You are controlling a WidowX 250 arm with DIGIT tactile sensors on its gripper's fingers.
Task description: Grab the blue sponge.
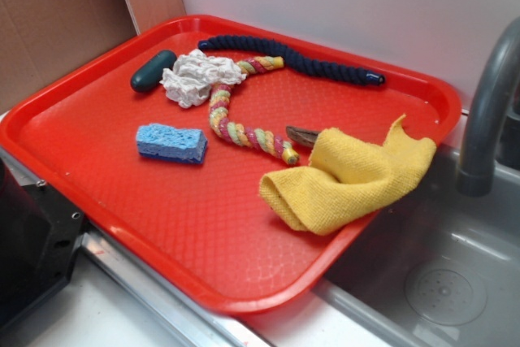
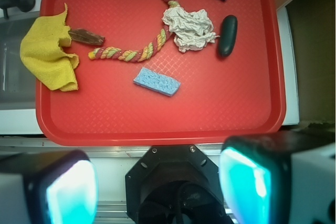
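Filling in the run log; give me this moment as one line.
phase: pre-grasp | end effector: open, above tray edge, holding nothing | blue sponge: flat on red tray, untouched | nearest: blue sponge

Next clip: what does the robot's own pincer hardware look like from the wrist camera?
The pincer shows two blocky fingers at the bottom edge, with dark outer shells, pale grey sides and glossy cyan-turquoise inner pads. Between them sits a black, roughly octagonal mount with small silver screws and a round dark opening. No cables or markings are visible. In the exterior view, only a black part at the lower left edge might belong to the robot.
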